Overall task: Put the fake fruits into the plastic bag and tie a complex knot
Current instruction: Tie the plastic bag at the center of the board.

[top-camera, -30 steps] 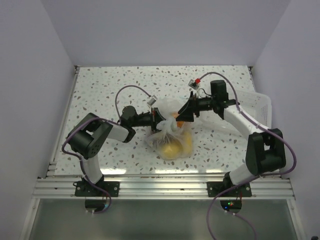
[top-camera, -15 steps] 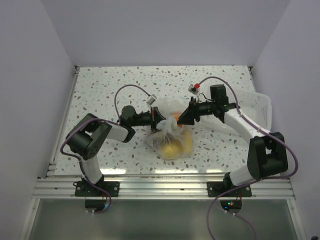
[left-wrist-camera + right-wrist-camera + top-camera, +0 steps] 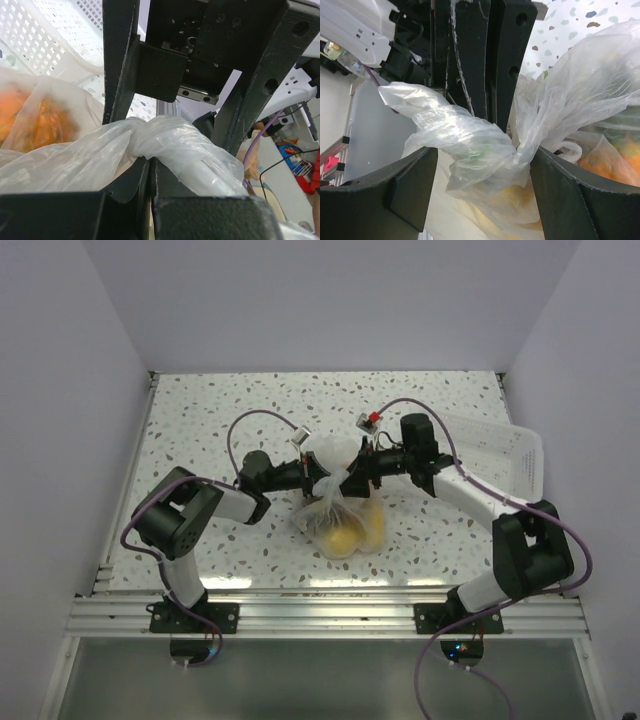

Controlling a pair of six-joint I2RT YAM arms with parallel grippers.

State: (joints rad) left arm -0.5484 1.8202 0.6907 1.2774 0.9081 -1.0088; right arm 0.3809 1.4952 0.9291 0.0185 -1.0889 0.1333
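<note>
The plastic bag (image 3: 330,512) lies mid-table with the yellow fake fruits (image 3: 342,537) inside it. Its neck is bunched into a whitish knot (image 3: 480,142) above them. My left gripper (image 3: 320,480) comes in from the left and is shut on the twisted neck (image 3: 150,140), its pads (image 3: 131,186) pressed together under the plastic. My right gripper (image 3: 352,478) faces it from the right and is open, its fingers (image 3: 402,192) standing either side of the knot. An orange fruit (image 3: 42,120) shows through the film. A yellow fruit (image 3: 520,212) sits below the knot.
A white slotted tray (image 3: 512,452) stands at the right edge of the table, also behind the bag in the left wrist view (image 3: 50,30). White walls close the speckled table (image 3: 200,420) on three sides. The two grippers nearly touch.
My right gripper has moved left, from beside the bag to straddling its knotted neck close to the left gripper. The left gripper has kept its hold in place.
</note>
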